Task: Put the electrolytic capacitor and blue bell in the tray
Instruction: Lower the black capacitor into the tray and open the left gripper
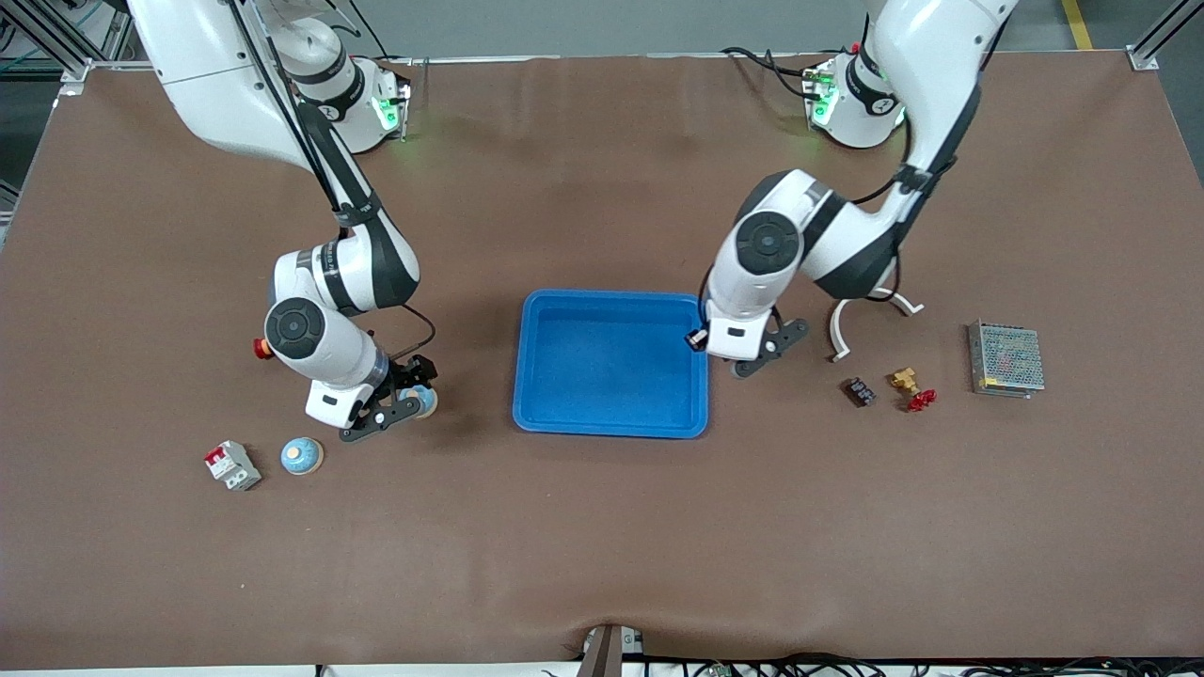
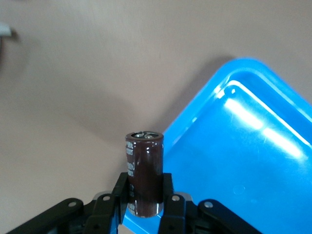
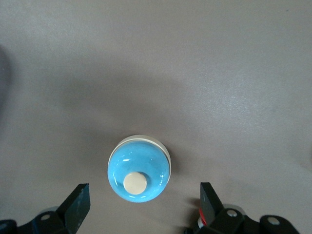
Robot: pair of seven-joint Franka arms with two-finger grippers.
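The bright-blue tray [image 1: 602, 367] lies mid-table. My left gripper [image 1: 701, 340] is shut on a dark brown electrolytic capacitor [image 2: 144, 168] and holds it upright over the tray's corner [image 2: 243, 156] toward the left arm's end. My right gripper [image 1: 403, 400] is open and low over a blue bell [image 3: 139, 168] with a cream button. The bell sits on the table between the fingers [image 3: 78, 202], not touching them. In the front view this bell [image 1: 422, 402] is mostly hidden by the gripper.
A second blue bell [image 1: 302, 455] and a grey circuit breaker [image 1: 232, 465] lie nearer the front camera than the right gripper. A red button [image 1: 261, 348] peeks from beside the right arm. Toward the left arm's end lie a white curved piece [image 1: 870, 315], small parts [image 1: 858, 391] and a mesh box [image 1: 1006, 358].
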